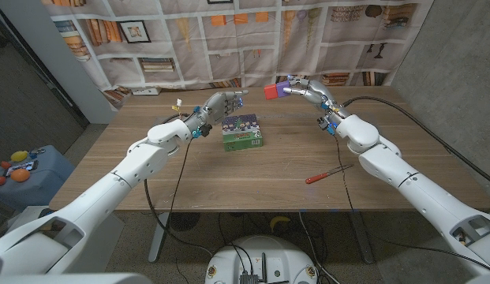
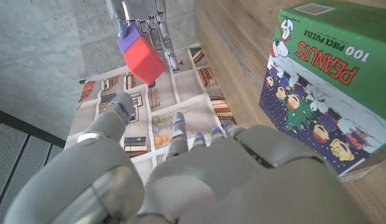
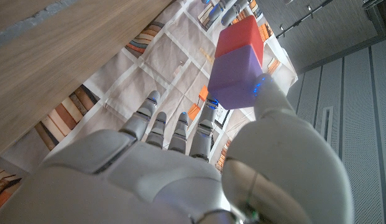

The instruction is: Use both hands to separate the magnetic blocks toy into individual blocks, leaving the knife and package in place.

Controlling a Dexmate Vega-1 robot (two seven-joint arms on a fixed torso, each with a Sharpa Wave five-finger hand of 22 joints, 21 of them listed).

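The magnetic blocks toy (image 1: 275,89), a red cube stuck to a purple cube, is held in the air over the table's far side, pinched by my right hand (image 1: 304,89). The right wrist view shows the purple cube (image 3: 236,79) against my thumb and the red cube (image 3: 240,37) beyond it. My left hand (image 1: 219,103) is raised a little to the toy's left with fingers spread and nothing in it. In the left wrist view the toy (image 2: 140,54) hangs beyond my left hand (image 2: 186,174). The green Peanuts puzzle package (image 1: 242,132) lies under the left hand. The red-handled knife (image 1: 327,174) lies at the right front.
A small yellow tag hangs on my left wrist's cable, and a flat paper item (image 1: 146,92) lies at the table's far left. A bookshelf-print curtain (image 1: 252,39) hangs behind the table. Cables trail from both forearms over the tabletop (image 1: 252,177).
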